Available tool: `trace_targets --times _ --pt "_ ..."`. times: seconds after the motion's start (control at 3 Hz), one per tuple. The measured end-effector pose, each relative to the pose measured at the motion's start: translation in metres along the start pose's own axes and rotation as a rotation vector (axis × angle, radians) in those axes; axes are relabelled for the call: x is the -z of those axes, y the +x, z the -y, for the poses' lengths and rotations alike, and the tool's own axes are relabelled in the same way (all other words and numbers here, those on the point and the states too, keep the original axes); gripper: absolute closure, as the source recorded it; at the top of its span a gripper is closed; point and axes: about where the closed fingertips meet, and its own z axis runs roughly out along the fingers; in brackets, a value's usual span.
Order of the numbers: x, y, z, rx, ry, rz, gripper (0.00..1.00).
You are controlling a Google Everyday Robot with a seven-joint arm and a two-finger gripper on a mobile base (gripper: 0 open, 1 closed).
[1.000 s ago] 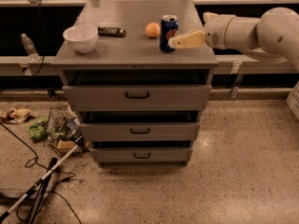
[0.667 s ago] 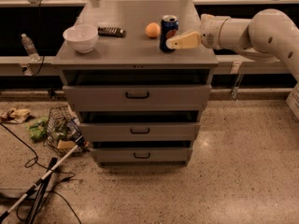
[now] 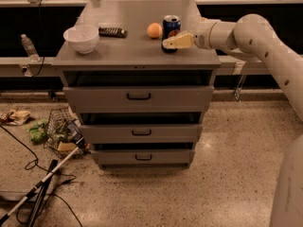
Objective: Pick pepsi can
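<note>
Dark-blue pepsi can (image 3: 170, 24) stands upright, silver top up; gripper (image 3: 172, 42) at its base, grip state unclear.

The gripper (image 3: 171, 41) sits at the can (image 3: 170, 24), covering its lower right side. The arm (image 3: 265, 44) runs off the right edge. A small dark object (image 3: 112, 31) beside the bowl (image 3: 81, 38) is a remote control.

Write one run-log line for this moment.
phase: at can, grip state unclear | gripper: at front of pepsi can | pepsi can: upright on cabinet top, beside orange | status: not lifted
</note>
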Motion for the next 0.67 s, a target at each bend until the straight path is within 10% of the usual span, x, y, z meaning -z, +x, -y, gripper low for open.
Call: trace_targets --times 0.67 --pt "-0.049 0.022 0.013 -0.009 -0.015 0.025 0.29"
